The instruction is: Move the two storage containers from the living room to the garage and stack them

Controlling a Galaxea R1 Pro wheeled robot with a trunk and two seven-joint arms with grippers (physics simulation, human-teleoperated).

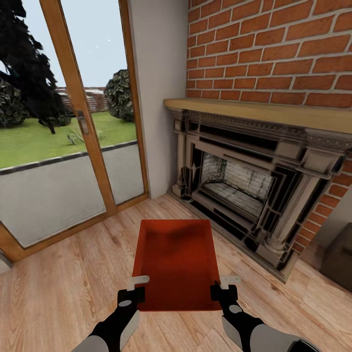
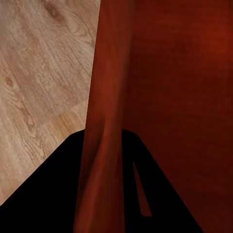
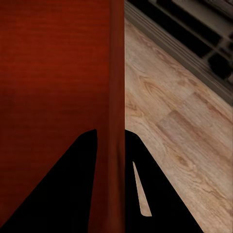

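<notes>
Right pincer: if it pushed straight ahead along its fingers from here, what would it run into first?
The right pincer is clamped on the storage container's side wall, so that wall lies directly ahead. Beyond the container, the line seems to head toward the wood floor before the fireplace; depth is uncertain.

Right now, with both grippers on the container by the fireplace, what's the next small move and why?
Probably turn the base away from the fireplace. The container looks held off the wood floor, left gripper and right gripper each clamping a side wall, so carrying can begin.
</notes>
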